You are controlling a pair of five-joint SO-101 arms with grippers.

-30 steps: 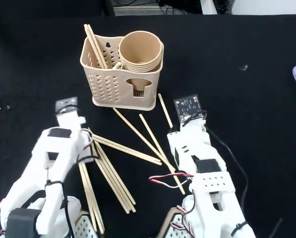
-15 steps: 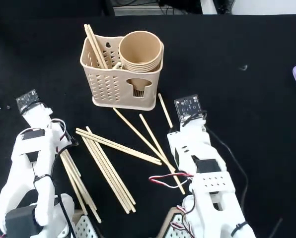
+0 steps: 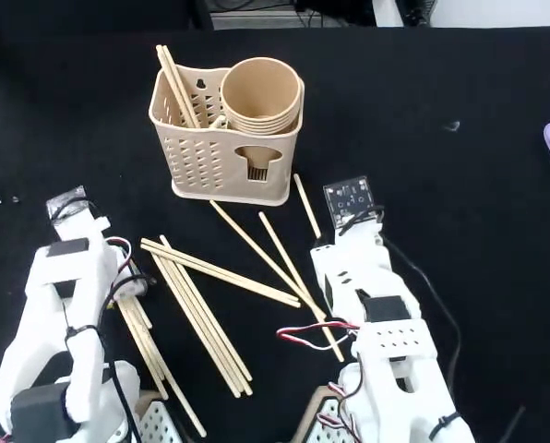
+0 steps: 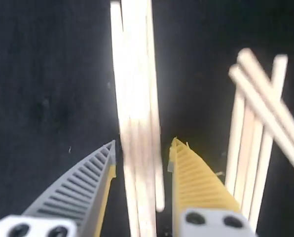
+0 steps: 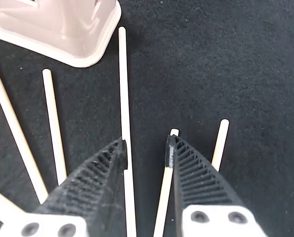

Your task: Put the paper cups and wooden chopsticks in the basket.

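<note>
Left wrist view: L end effector point(image 4: 142, 142) spread astride chopsticks point(image 4: 134, 74); R end effector point(image 5: 146, 139) spread.

This looks like a robotics lab bench. The counter point(image 3: 460, 185) is draped in black cloth. Two white printed arms, the left arm point(image 3: 63, 295) and the right arm point(image 3: 367, 295), stand at its near edge with loose servo wires point(image 3: 307, 329) and a small circuit board point(image 3: 349, 196) exposed. Cables point(image 3: 257, 9) lie beyond the far edge. Household wooden chopsticks point(image 3: 201, 314) and a basket point(image 3: 210, 161) sit on the cloth.
</note>
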